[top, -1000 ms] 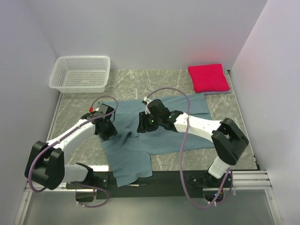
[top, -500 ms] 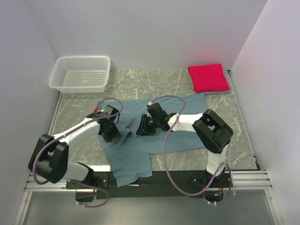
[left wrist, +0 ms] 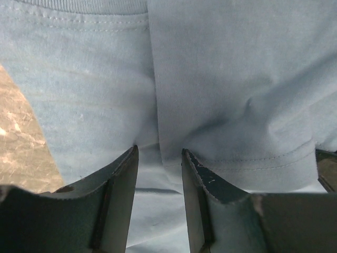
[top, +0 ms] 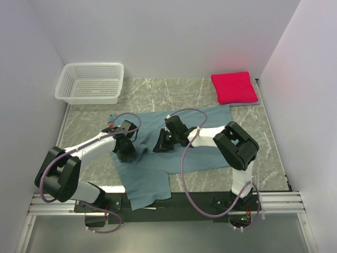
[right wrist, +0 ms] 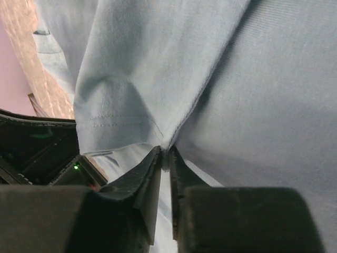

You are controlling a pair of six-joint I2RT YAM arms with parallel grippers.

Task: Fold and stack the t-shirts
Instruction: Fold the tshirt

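Note:
A teal-blue t-shirt (top: 179,153) lies spread across the table, its lower part hanging over the near edge. My left gripper (top: 128,154) rests on its left side; in the left wrist view the gripper (left wrist: 158,157) stands open, its fingers straddling a folded hem edge of the t-shirt (left wrist: 221,105). My right gripper (top: 159,146) sits mid-shirt, and in the right wrist view this gripper (right wrist: 165,153) is shut on a pinched ridge of the teal cloth (right wrist: 131,79). A folded crimson-pink t-shirt (top: 234,87) lies at the back right on a thin pale lavender one (top: 245,104).
A white mesh basket (top: 90,83) stands at the back left corner. White walls close in the table on three sides. Purple cables loop over both arms. Marbled tabletop (top: 158,92) shows between the basket and the pink shirt.
The right gripper has closed onto a pinch of the teal shirt. The left gripper has slid a little right along the shirt's left side, its jaws staying apart.

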